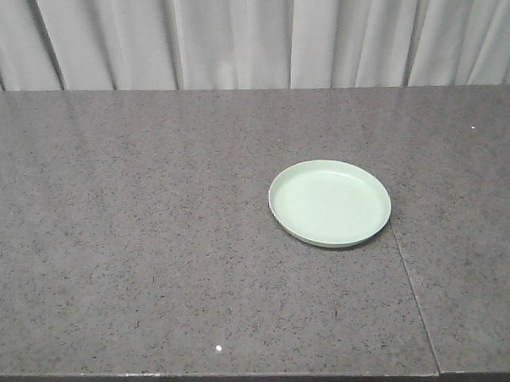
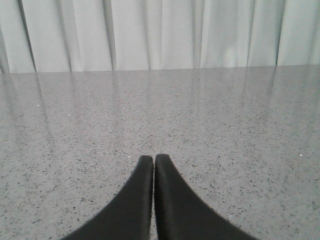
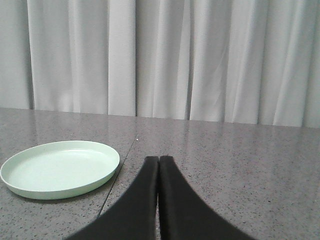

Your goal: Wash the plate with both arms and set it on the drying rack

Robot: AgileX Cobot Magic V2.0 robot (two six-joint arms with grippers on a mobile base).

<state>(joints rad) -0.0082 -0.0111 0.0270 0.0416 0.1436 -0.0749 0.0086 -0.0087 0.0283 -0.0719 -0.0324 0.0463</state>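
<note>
A round pale mint-green plate (image 1: 330, 202) lies flat on the grey speckled counter (image 1: 137, 213), right of centre in the front view. In the right wrist view the plate (image 3: 60, 168) sits to the left of my right gripper (image 3: 158, 159), which is shut with nothing between its black fingers and stands apart from the rim. My left gripper (image 2: 153, 158) is also shut and empty, low over bare counter, with no plate in its view. Neither gripper nor the arms show in the front view. The drying rack is out of view.
A thin seam (image 1: 411, 286) in the counter runs from the plate's right edge toward the front edge; it also shows beside the plate as a seam (image 3: 117, 177) in the right wrist view. White curtains (image 1: 248, 35) hang behind the counter's far edge.
</note>
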